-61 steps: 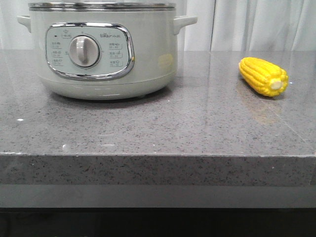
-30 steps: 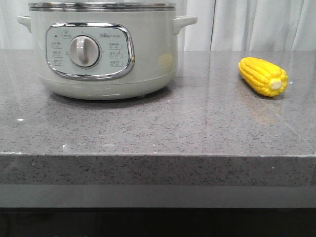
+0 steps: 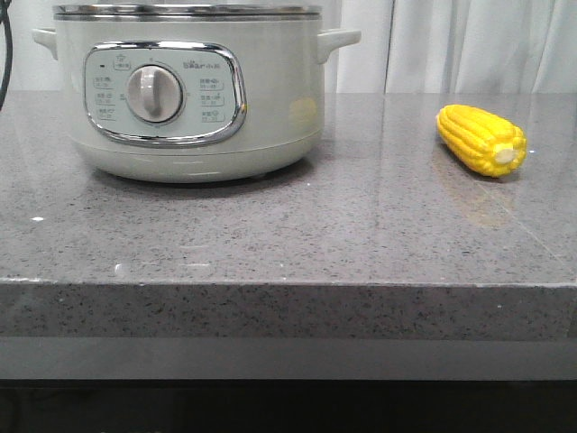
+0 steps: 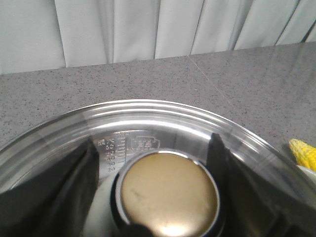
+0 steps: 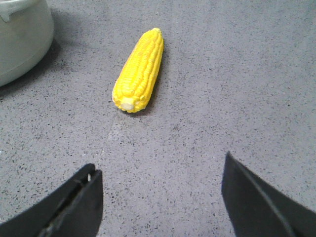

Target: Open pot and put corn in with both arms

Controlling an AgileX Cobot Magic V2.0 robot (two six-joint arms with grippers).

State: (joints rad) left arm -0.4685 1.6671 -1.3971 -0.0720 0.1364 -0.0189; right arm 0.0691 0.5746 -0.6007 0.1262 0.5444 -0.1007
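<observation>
The pot (image 3: 185, 95) stands on the grey surface (image 3: 297, 244), the corn (image 3: 480, 139) lying well apart to its right. The left gripper (image 4: 153, 163) spreads wide around the lid's knob (image 4: 168, 195). The right gripper (image 5: 160, 197) hangs wide near the corn.

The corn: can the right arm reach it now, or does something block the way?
Probably yes. The corn lies alone on the bare counter, apart from the pot, and the right gripper is open with nothing between them.

our left gripper (image 4: 165, 197) has its fingers (image 4: 54, 187) spread wide apart; our right gripper (image 5: 160, 197) is likewise spread wide, holding nothing.
</observation>
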